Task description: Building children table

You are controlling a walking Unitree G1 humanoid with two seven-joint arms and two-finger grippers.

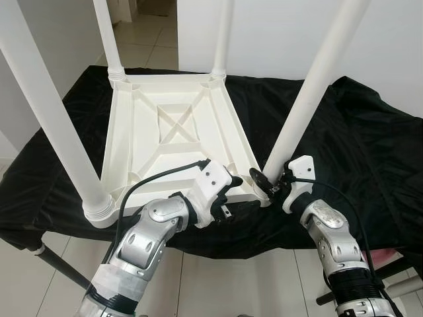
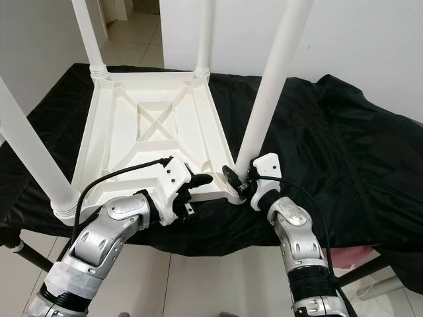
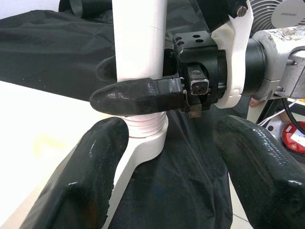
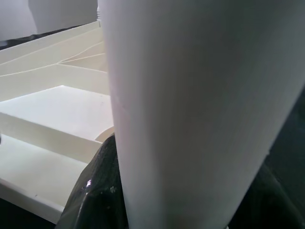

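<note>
Now we seat the near-right leg.
Our right pincer (image 1: 264, 183) clamps the upright leg (image 1: 310, 99) just above its socket on the upturned tabletop (image 1: 165, 142); our left pincer (image 1: 228, 191) hangs open beside it.

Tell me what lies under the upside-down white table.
The table top rests underside up on a black cloth that spreads past every edge. What carries the cloth is covered, apart from a dark bar slanting below its near edge.

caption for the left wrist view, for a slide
Right gripper clamped on the white table leg above its threaded socket, seen between the open left gripper's fingers.
</note>
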